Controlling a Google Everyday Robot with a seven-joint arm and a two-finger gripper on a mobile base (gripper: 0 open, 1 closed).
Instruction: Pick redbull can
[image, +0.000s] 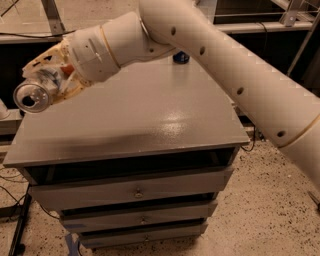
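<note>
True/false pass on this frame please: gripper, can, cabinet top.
1. The gripper is shut on the redbull can. True.
2. The redbull can stands upright on the cabinet top. False: it is held off the surface, tipped on its side, with its shiny metal top facing the camera.
3. The gripper is at the right edge of the cabinet top. False: it is at the left edge.
4. A dark-blue object sits at the back edge of the cabinet top, partly hidden by the arm. True.

arm (225, 65) stretched left, hand (50, 82) clasping redbull can (32, 96)
</note>
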